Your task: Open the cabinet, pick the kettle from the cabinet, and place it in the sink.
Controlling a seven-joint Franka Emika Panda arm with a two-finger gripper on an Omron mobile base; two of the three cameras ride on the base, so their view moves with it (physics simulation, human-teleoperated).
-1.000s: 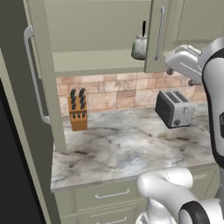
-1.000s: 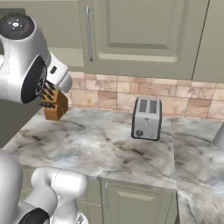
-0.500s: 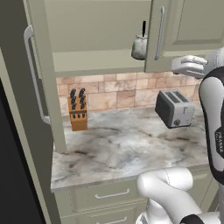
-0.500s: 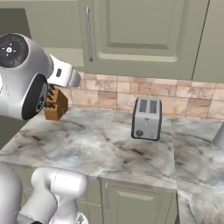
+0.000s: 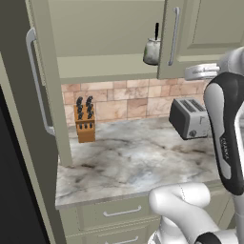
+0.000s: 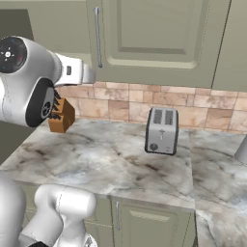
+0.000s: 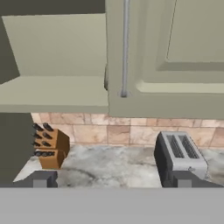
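you'll find no readable writing on anything here except the name FRANKA on your arm. your fingers (image 7: 112, 183) are spread wide, released and holding nothing. the cabinet (image 5: 109, 43) stands open above and ahead of them; the kettle (image 5: 153, 50) sits on its shelf, higher than the fingers. the toaster (image 7: 179, 157) lies just below them on the desk (image 5: 133, 162).

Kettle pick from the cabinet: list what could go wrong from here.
The kettle sits at the shelf's right end, half hidden behind the closed right door, so the open gripper may strike that door's edge. The toaster stands below, and a dropped kettle could hit it.
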